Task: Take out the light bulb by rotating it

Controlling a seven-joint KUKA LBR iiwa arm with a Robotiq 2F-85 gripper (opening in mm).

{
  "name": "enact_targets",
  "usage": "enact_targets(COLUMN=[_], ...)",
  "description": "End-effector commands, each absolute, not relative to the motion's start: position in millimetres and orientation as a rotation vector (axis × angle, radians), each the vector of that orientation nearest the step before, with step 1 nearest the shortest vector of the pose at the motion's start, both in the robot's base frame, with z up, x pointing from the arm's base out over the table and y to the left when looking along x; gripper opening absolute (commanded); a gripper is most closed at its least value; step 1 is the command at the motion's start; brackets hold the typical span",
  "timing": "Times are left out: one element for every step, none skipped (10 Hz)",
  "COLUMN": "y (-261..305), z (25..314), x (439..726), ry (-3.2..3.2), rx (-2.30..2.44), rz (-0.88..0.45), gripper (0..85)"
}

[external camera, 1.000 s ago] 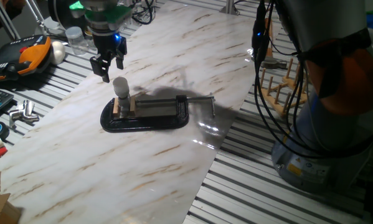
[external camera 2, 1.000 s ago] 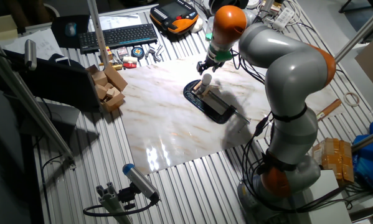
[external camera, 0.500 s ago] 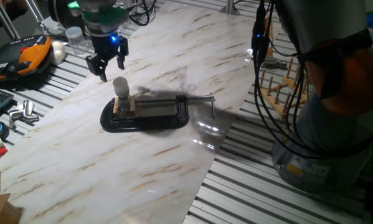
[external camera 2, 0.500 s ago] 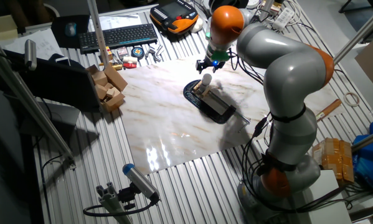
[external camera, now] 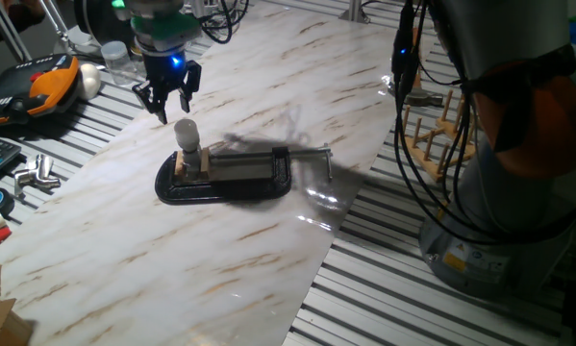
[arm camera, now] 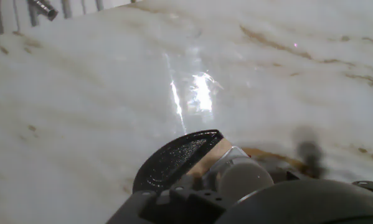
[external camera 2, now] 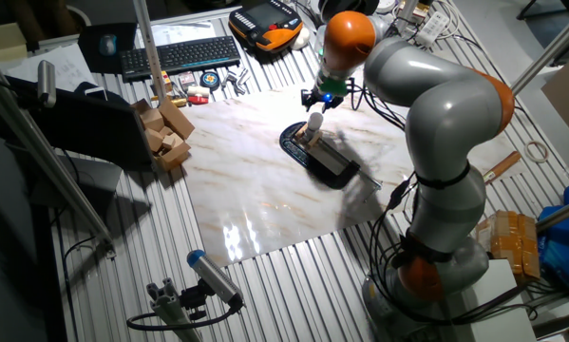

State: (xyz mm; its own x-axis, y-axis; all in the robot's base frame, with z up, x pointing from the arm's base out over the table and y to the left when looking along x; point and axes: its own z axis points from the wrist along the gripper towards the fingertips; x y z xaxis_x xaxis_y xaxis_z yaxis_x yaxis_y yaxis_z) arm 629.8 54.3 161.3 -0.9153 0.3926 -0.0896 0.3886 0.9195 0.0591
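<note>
Marbled white tabletop (external camera: 268, 240) fills the nearest ground in the fixed views, laid over a slatted metal bench. On it sits a black oval-based bench vise (external camera: 232, 178) with a thin steel screw handle, and clamped at its left end is a small socket block from which the small frosted white globe light bulb (external camera: 187, 133) stands upright; its silver base is sunk in the holder and only partly shows. The bulb looks matt, round and intact, still fully seated.

Just behind and above it hangs the black two-finger gripper (external camera: 168, 98) of the grey and orange arm. Over the last second it has stayed in place above the bulb, without touching it. The fingers stand spread apart and hold nothing. My reading is that the arm is lining up for its approach, so no unscrewing turn has begun.

From the hand camera the bulb (arm camera: 243, 177) shows low in the frame over the vise's black base, though the fingertips themselves are probably out of shot there.

Farther off lie an orange and black handheld pendant (external camera: 37, 88) and a black keyboard (external camera 2: 180, 54).
</note>
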Motion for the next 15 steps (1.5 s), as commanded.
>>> enact_targets(y=[54.4, 54.6, 54.7, 54.9, 54.9, 54.8, 54.9, 54.9, 54.8, 54.8, 54.8, 54.9, 54.7, 54.7, 54.8], z=[160.0, 159.5, 159.3, 159.1, 158.9, 158.8, 158.9, 158.5, 157.8, 157.7, 157.6, 157.0, 156.0, 155.6, 155.3], x=[629.7, 630.1, 630.5, 630.4, 630.5, 630.7, 630.6, 630.5, 630.8, 630.9, 630.8, 630.8, 631.0, 631.3, 631.8], ry=[1.085, 1.035, 0.979, 0.925, 0.882, 0.838, 0.796, 0.762, 0.741, 0.706, 0.652, 0.625, 0.592, 0.566, 0.549], rx=[2.875, 2.905, 2.934, 2.952, 2.964, 2.975, 2.990, 3.008, 3.015, 3.020, 3.030, 3.038, 3.044, 3.047, 3.048], rz=[-0.094, -0.101, -0.116, -0.118, -0.113, -0.109, -0.106, -0.102, -0.106, -0.109, -0.103, -0.089, -0.084, -0.084, -0.096], gripper=[51.0, 51.0, 51.0, 51.0, 51.0, 51.0, 51.0, 51.0, 51.0, 51.0, 51.0, 51.0, 51.0, 51.0, 51.0])
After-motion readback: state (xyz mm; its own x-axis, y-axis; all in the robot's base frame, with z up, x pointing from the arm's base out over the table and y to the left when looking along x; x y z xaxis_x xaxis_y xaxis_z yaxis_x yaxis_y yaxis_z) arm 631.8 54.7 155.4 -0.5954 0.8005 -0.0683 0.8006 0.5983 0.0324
